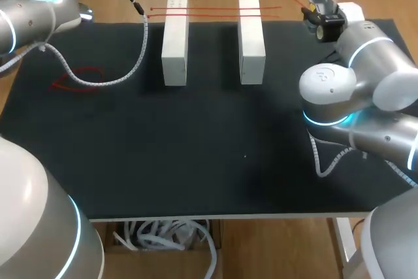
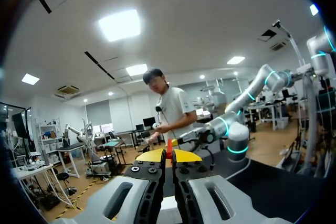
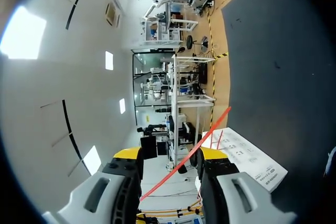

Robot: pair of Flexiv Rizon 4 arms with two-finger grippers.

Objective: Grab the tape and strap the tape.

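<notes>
Left wrist view: you see thin red tape clamped in the left gripper; the right gripper has its fingers apart around it.

The near half of the table lies open from left to right. At the far middle stand a left block and a right block, with a clear lane between them. 2 strands of red tape bridge their tops. A white cable curls across the far left. The right arm's elbow overhangs the right side.
</notes>
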